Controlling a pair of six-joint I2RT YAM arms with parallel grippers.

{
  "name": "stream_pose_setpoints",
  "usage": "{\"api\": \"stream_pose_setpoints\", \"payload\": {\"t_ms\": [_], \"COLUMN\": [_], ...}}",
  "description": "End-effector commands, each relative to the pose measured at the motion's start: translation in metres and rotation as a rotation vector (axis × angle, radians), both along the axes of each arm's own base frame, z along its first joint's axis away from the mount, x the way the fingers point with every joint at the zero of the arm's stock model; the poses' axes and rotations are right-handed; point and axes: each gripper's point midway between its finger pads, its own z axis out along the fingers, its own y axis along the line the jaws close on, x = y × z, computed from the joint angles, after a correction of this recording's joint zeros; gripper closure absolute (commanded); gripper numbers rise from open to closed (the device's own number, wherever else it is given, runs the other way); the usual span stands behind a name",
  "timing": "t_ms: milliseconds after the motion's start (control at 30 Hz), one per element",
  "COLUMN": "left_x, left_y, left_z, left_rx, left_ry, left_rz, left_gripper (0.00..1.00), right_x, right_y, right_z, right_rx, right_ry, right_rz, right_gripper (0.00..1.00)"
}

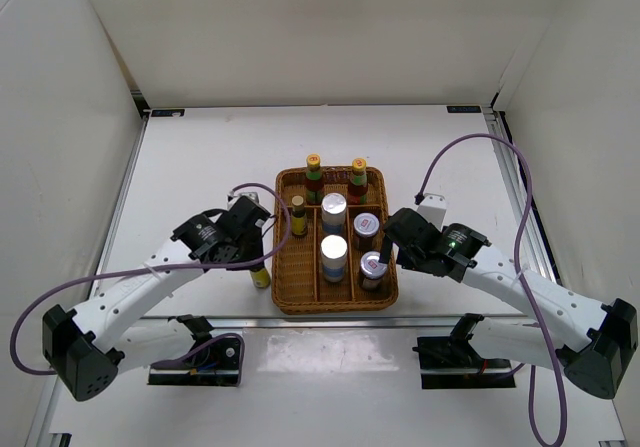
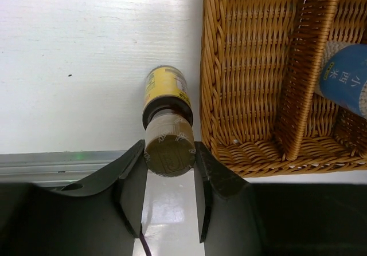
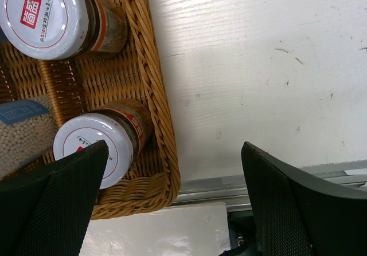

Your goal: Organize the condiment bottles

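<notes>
A tiny yellow bottle (image 2: 165,87) with a brown cap stands on the table just left of the brown wicker tray (image 2: 241,147). My left gripper (image 2: 168,158) is shut on its cap; it also shows in the top view (image 1: 259,267). In the tray (image 1: 287,297) stand two tall dark yellow-capped bottles (image 1: 313,176) (image 1: 358,177), a second tiny yellow bottle (image 1: 298,214), two white shakers (image 1: 333,212) (image 1: 333,257) and two silver-lidded jars (image 1: 366,229) (image 1: 372,268). My right gripper (image 3: 175,158) is wide open and empty over the tray's near right corner, beside the near jar (image 3: 97,144).
The tray's near left compartment (image 2: 252,67) holds nothing in the left wrist view. A metal rail (image 3: 269,181) runs along the table's near edge. White walls enclose the table on three sides. A purple cable (image 1: 470,142) loops off each arm.
</notes>
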Motion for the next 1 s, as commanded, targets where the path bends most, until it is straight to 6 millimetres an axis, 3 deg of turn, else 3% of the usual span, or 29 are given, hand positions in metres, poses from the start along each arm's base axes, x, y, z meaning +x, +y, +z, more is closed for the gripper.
{"api": "stream_pose_setpoints", "payload": {"t_ms": [0, 100, 267, 367, 500, 667, 967], "left_x": [0.011, 0.016, 0.029, 0.035, 0.039, 0.042, 0.042], "left_y": [-0.009, -0.015, -0.02, -0.031, -0.059, -0.088, -0.102], "left_z": [0.021, 0.039, 0.089, 0.103, 0.101, 0.08, 0.046], "left_rx": [-0.038, -0.042, -0.05, -0.058, -0.096, -0.116, -0.079], "left_ry": [-0.059, -0.112, -0.24, -0.265, -0.263, -0.232, -0.18], "left_rz": [-0.011, -0.024, -0.008, -0.032, -0.089, -0.133, -0.153], "left_gripper": [0.85, 0.89, 0.89, 0.89, 0.89, 0.89, 0.87], "right_x": [0.005, 0.005, 0.005, 0.005, 0.005, 0.005, 0.006], "right_y": [0.002, 0.002, 0.002, 0.002, 0.002, 0.002, 0.0], "right_z": [0.006, 0.006, 0.006, 0.006, 0.004, 0.004, 0.006], "right_rx": [0.018, 0.018, 0.018, 0.018, 0.011, 0.011, 0.02], "right_ry": [-0.026, -0.026, -0.026, -0.026, -0.02, -0.02, -0.027], "right_rz": [-0.007, -0.007, -0.007, -0.007, -0.007, -0.007, -0.017], "right_gripper": [0.0, 0.0, 0.0, 0.0, 0.0, 0.0, 0.0]}}
